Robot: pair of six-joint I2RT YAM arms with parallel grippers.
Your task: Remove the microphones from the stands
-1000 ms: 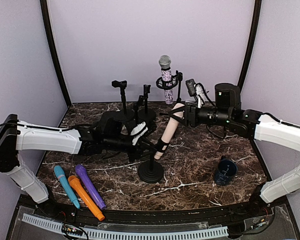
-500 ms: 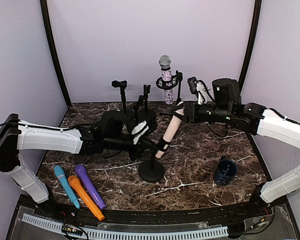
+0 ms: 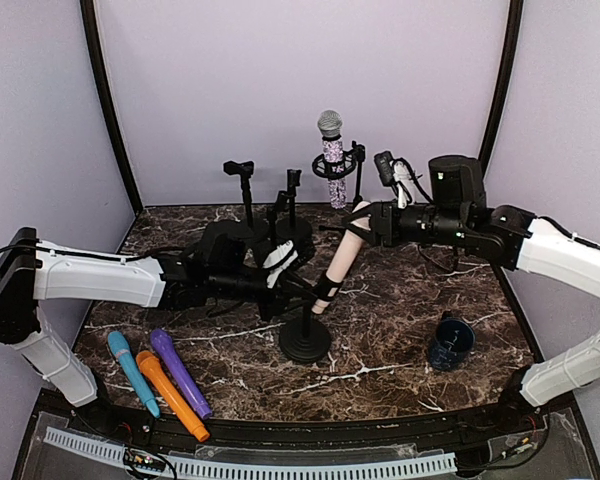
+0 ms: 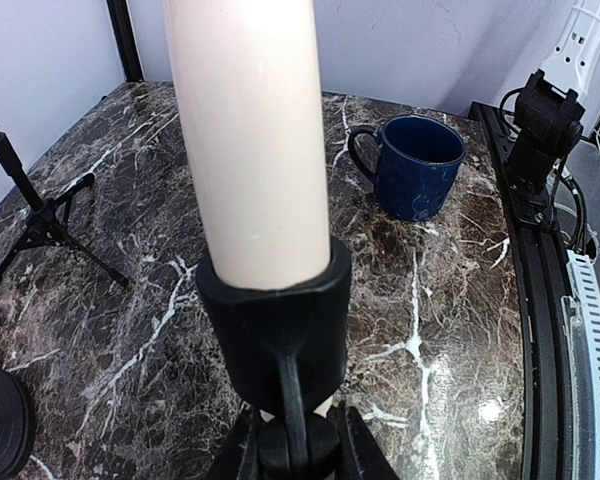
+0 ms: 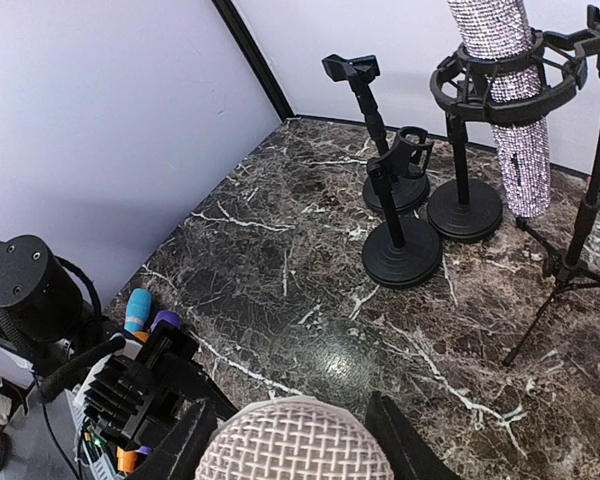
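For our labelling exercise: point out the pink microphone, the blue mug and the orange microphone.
pink microphone [image 3: 341,256], top view, mid handle.
blue mug [image 4: 416,172], left wrist view, outer wall.
orange microphone [image 3: 170,395], top view, mid body.

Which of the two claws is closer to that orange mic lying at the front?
Left. The left gripper, clamped on the stand, is behind and to the right of the orange mic; the right gripper holds the pink mic by its head, farther back and right.
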